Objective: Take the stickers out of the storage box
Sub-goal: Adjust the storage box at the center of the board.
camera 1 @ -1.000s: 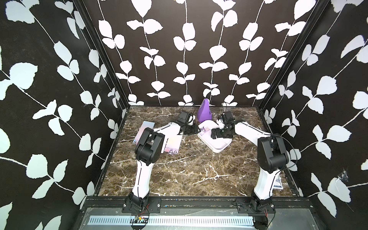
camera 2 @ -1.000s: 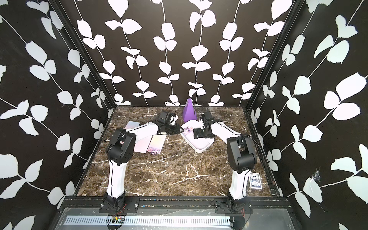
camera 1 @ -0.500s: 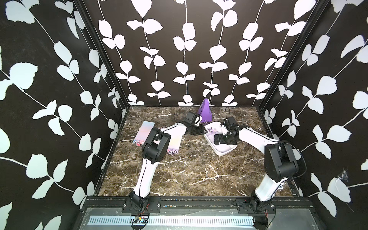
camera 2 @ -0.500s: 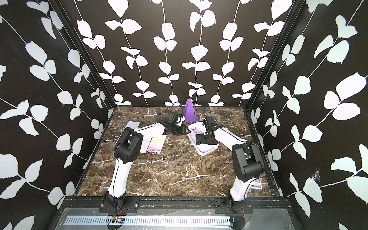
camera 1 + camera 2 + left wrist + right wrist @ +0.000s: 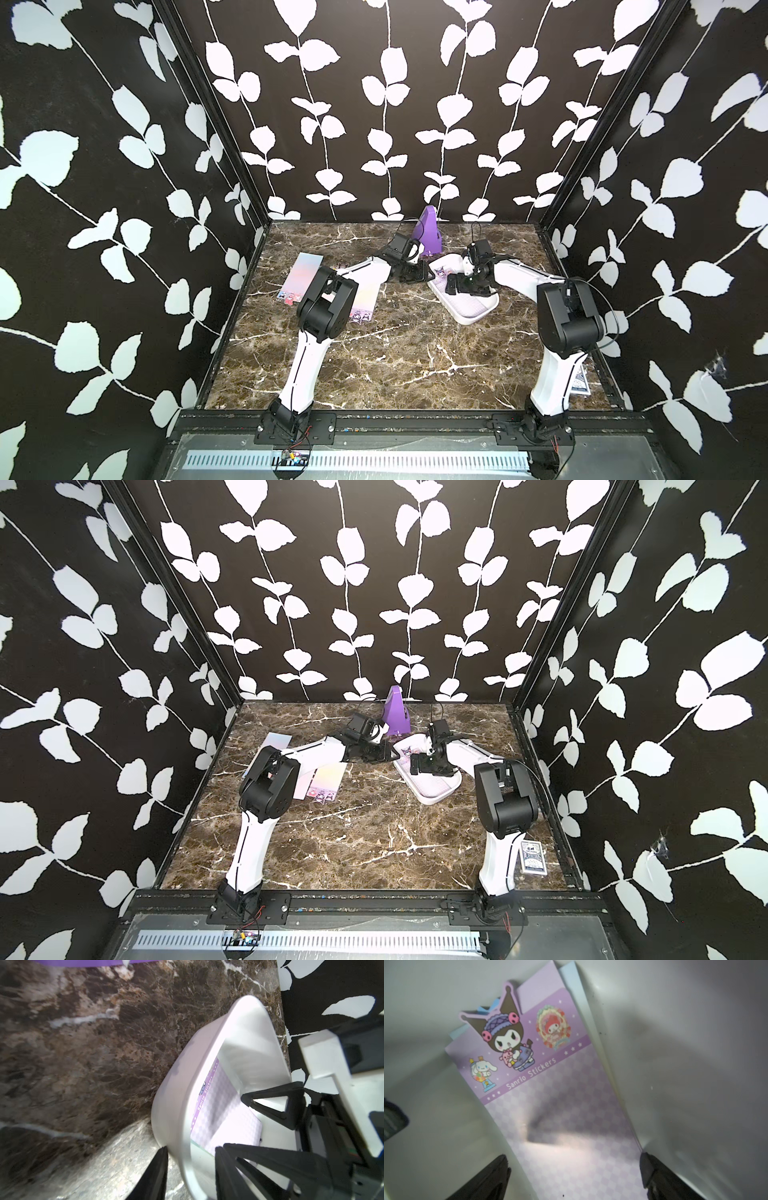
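Observation:
The storage box (image 5: 478, 320) (image 5: 436, 800) is a white shallow tray at the back right of the marble table. My left gripper (image 5: 424, 275) (image 5: 190, 1151) is part open over its near-left wall (image 5: 176, 1088), one finger outside and one inside. My right gripper (image 5: 459, 286) (image 5: 573, 1155) is low inside the box and open. Its fingers stand on either side of the lilac stickers (image 5: 550, 1088) (image 5: 224, 1109), whose top sheet shows cartoon characters. More sheets lie under that sheet. Other stickers (image 5: 303, 276) (image 5: 324, 785) lie flat on the table at the left.
A purple pyramid (image 5: 428, 235) (image 5: 395, 712) stands just behind the left gripper near the back wall. A blue-patterned card pack (image 5: 532, 856) lies at the front right beside the right arm's base. Patterned walls close in three sides.
The box and the left gripper have shifted a little to the right. The left arm has stretched out further, and the right arm's elbow is about where it was.

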